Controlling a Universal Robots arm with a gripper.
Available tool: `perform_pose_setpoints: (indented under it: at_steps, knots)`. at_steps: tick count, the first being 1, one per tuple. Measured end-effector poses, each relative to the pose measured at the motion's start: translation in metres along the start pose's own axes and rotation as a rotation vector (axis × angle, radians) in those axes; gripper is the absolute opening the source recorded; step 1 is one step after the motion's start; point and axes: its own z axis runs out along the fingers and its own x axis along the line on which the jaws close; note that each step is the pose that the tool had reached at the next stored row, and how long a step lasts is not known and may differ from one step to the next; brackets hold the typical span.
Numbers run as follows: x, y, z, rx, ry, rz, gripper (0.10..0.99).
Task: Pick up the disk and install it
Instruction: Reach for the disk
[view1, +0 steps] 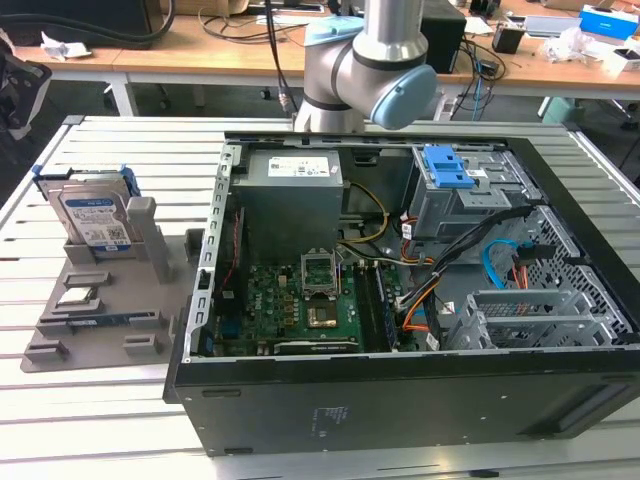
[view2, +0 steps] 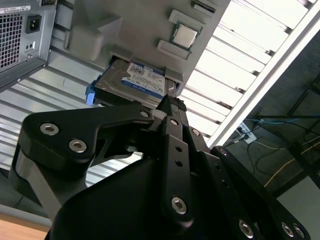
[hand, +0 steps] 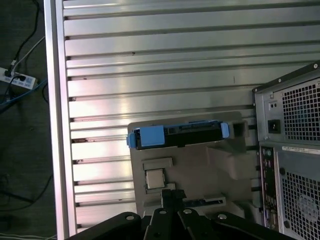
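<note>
Two-fingered black gripper, seen in both wrist views: its jaws stand pressed together with nothing held between them. It hangs in the air above the grey fixture and touches nothing. In the first wrist view its tip sits over the fixture edge near the small square chip, apart from the disk.

Disk: it stands upright on its short edge in a slot of the fixture, clipped in its blue bracket. In the exterior view its white-and-blue labelled face is turned toward the camera. It has not been picked up or installed.

Chip: it lies flat in its own recess of the fixture, just in front of the disk in the exterior view, and the two do not touch.

Fixture: it rests on the slatted metal table, at the exterior view's left and just beside the computer case.

Case: it lies on its side with the panel off. Inside are a green motherboard, a grey power supply and bundled cables. A grey metal drive cage with a blue plastic latch sits toward the exterior view's right.

Arm: its silver and pale-blue joints rise at the far side of the case.
</note>
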Motion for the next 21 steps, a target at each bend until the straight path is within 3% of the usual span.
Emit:
perform_pose_setpoints:
  at_steps: [9, 21]
  knots:
    - [0.0123, -0.0009, -0.0003, 0.0, 0.0001, 0.0, 0.106]
    - [0.0132, -0.001, -0.0003, 0.0, 0.0, 0.0, 0.106]
